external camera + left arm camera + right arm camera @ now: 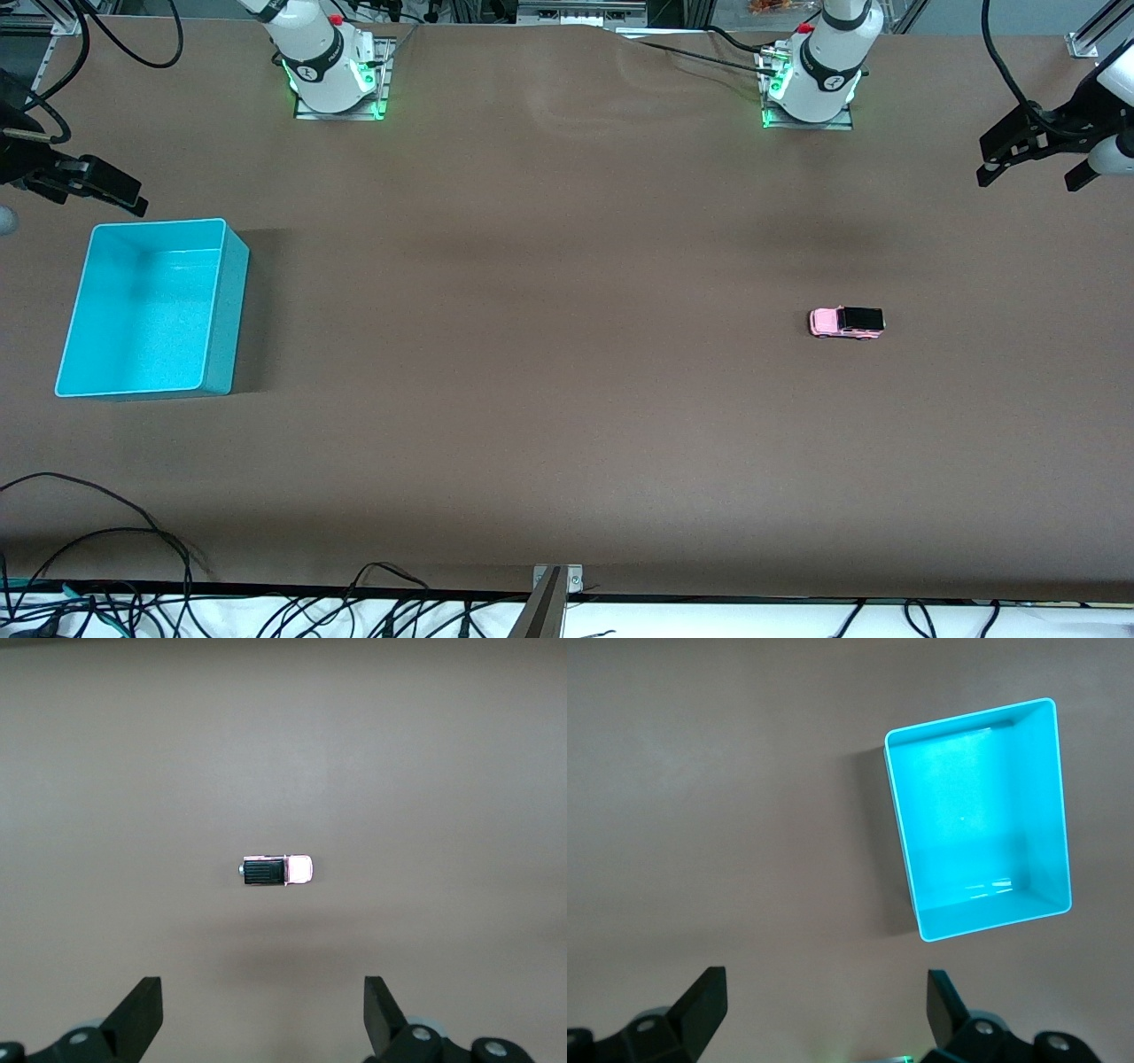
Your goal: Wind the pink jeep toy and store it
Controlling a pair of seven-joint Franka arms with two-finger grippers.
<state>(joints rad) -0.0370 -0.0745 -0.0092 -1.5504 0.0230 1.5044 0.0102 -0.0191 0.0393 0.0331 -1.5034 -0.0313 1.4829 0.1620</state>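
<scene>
From my seat the brown table [567, 425] had the pink jeep toy [846, 322] toward the left arm's end and the turquoise bin [226, 301] well apart, with left gripper [1032, 164] and right gripper [824, 1010] both spread wide, holding nothing, cables [97, 567] showing only in front view.

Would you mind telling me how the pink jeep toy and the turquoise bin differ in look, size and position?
The pink jeep toy is tiny; the turquoise bin is far larger. The jeep is light pink with a black roof, while the bin is plain turquoise, open-topped and empty. The jeep sits toward the left arm's end of the table, the bin toward the right arm's end. Both rest on the brown table, untouched by either pincer.
</scene>
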